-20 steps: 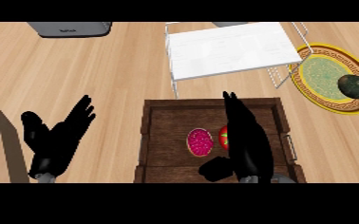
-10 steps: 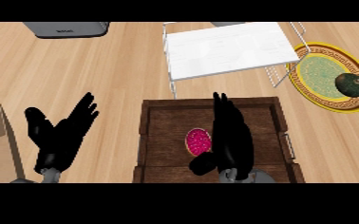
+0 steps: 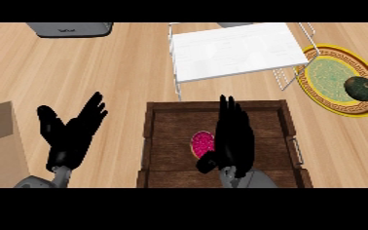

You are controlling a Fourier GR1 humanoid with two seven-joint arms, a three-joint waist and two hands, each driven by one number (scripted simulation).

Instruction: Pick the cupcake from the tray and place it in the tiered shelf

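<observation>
A pink-topped cupcake (image 3: 202, 143) sits in the dark wooden tray (image 3: 165, 141), partly hidden by my right hand (image 3: 233, 139). That hand lies over the tray with its fingers straight, pointing away from me, its thumb beside the cupcake's near side. The white tiered shelf (image 3: 233, 51) with a wire frame stands just beyond the tray. My left hand (image 3: 72, 131) rests open at the lower left, over the bare counter.
A yellow-rimmed green plate (image 3: 327, 80) with a dark round fruit (image 3: 357, 86) lies to the right of the shelf. A grey appliance (image 3: 70, 29) sits at the far left edge. A tan box corner (image 3: 9, 136) shows at the left edge.
My right hand has slid left across the tray and now covers the cupcake's lower-right edge. The left hand has moved right and a little forward.
</observation>
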